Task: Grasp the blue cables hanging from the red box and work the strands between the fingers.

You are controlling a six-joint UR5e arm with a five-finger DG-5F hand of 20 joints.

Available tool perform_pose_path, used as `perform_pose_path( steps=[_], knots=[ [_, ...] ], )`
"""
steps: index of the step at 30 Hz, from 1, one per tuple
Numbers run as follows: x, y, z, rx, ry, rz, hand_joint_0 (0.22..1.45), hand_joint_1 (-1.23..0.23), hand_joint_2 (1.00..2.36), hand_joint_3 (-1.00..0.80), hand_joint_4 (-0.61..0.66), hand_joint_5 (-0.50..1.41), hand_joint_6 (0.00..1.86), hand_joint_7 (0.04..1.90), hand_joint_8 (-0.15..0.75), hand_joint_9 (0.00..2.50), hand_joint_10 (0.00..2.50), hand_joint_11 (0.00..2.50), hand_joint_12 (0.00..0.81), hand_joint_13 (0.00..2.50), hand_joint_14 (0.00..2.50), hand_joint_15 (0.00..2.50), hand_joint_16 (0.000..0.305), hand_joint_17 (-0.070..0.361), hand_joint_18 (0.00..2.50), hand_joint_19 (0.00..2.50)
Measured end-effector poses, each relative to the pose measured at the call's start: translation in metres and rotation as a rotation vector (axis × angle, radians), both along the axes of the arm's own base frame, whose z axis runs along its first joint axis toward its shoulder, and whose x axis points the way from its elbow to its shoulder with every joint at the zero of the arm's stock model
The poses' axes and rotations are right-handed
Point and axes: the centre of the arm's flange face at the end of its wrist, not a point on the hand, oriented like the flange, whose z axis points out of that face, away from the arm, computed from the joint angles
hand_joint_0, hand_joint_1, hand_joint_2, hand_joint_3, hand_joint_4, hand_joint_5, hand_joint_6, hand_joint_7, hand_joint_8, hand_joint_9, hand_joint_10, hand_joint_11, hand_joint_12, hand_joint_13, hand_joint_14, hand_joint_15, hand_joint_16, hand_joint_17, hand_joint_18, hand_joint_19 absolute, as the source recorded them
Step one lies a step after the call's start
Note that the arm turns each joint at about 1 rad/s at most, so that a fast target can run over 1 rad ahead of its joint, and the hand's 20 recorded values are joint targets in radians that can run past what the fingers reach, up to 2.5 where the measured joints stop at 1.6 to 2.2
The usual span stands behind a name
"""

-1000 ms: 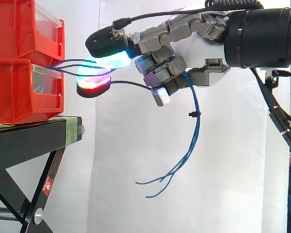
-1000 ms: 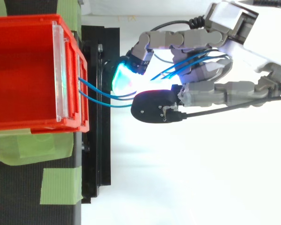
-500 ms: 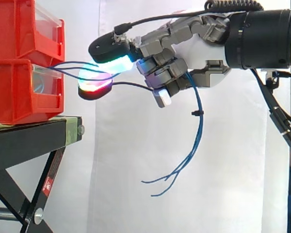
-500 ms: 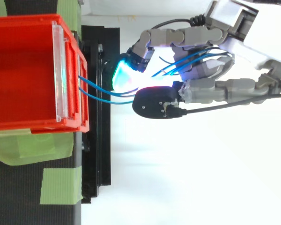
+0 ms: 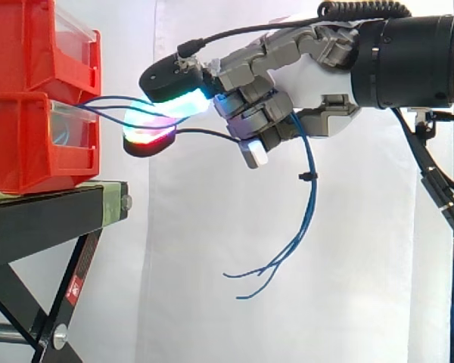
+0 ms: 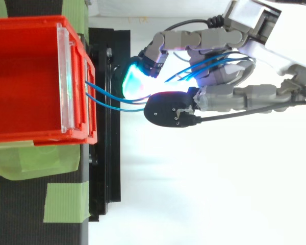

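Held still, blue cables stay pinched in hand beside red box (black stand below).

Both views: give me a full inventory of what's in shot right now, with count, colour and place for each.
bins: two, red, stacked on the stand at the left
stand: one, black, under the bins
tape: several patches, green, on the stand's top
cables: one bundle of several strands, blue, running from the lower bin's front through the hand, loose ends hanging below it
tie: one, black, on the hanging strands
curtain: one, white, behind everything
arm: one, black, entering from the right in the side view
hand: one, grey and white, curled round the cables, pads glowing cyan, green and red
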Motion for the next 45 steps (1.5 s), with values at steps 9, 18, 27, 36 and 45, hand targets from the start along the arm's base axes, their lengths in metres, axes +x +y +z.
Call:
perform_pose_path(
  steps=[9,18,27,36,45],
  knots=[
    [-0.0003,-0.0002,-0.0001,0.000,0.001,-0.001,1.22,-0.70,1.01,0.12,0.29,0.62,0.02,1.27,0.427,0.72,2.50,2.47,0.519,1.01,2.50,1.64,0.060,0.134,1.38,0.82],
    [-0.0002,-0.0002,0.0000,0.000,0.002,-0.002,0.97,-0.73,1.01,-0.09,0.38,0.55,0.02,1.21,0.427,0.72,2.50,2.47,0.519,1.01,2.50,1.64,0.060,0.134,1.38,0.82],
    [-0.0007,-0.0003,-0.0005,0.006,0.004,0.000,0.94,-0.70,1.13,0.10,0.39,0.62,0.02,1.20,0.427,0.72,2.50,2.47,0.519,1.01,2.50,1.64,0.060,0.134,1.38,0.82],
    [-0.0016,-0.0005,-0.0014,0.023,0.006,0.001,1.28,-0.71,1.02,0.04,0.09,0.48,0.46,1.40,0.427,0.72,2.50,2.47,0.519,1.01,2.50,1.64,0.060,0.134,1.38,0.82],
    [-0.0019,-0.0009,-0.0018,0.025,0.008,-0.001,0.80,-0.75,1.40,0.00,0.22,0.22,0.89,1.21,0.427,0.72,2.50,2.47,0.519,1.01,2.50,1.64,0.060,0.134,1.38,0.82]
  ],
)
